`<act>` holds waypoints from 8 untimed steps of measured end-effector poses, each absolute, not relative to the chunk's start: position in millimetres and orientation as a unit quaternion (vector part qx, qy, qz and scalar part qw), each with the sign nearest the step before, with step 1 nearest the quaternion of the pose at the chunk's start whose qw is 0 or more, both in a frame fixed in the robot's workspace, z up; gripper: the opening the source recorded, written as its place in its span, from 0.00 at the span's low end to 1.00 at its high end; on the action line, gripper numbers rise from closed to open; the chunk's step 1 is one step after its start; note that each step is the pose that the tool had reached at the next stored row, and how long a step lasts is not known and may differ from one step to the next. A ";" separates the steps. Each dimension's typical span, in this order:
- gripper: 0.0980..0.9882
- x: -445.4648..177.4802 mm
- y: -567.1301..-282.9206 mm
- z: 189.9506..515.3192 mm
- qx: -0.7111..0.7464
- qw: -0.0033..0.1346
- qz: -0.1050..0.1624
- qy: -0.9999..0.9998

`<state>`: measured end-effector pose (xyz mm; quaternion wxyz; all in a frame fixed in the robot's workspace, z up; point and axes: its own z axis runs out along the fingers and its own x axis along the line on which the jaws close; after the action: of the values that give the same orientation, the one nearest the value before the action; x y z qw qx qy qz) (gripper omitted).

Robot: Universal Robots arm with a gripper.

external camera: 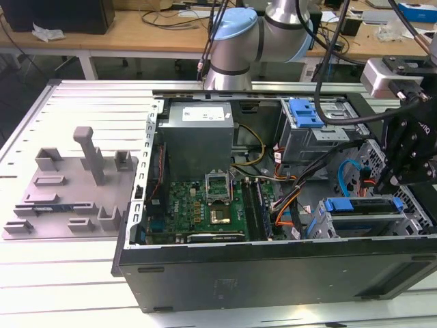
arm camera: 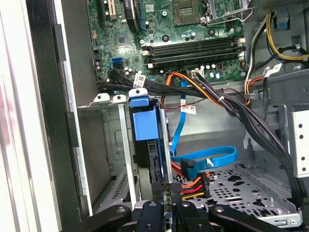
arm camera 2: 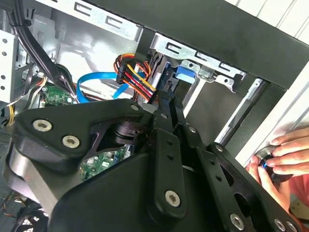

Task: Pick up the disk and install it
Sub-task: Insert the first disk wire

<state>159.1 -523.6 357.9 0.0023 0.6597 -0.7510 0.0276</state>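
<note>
Though the drive cage (arm camera: 108, 140) hides much of it, the gripper (arm camera: 166, 205) clamps the disk (arm camera: 145, 123) — edge-on.

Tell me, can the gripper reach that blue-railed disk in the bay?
Likely yes: the gripper sits right at the edge of the disk; the coloured cables lie beside it, not between.

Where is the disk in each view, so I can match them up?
Exterior view: the disk lies in the drive cage at the exterior view's right.
Second wrist view: its blue frame shows inside the cage.
First wrist view: edge-on in the cage slot.
Shared landmark: the light-blue flat cable.
</note>
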 end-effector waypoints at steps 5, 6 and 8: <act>0.08 158.9 -524.0 357.4 0.665 0.002 0.028 -0.746; 0.08 158.9 -524.6 357.3 0.666 0.002 0.028 -0.746; 0.08 158.8 -525.2 357.2 0.666 0.002 0.028 -0.746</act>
<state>158.8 -525.2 357.2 0.0021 0.6658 -0.7457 0.0276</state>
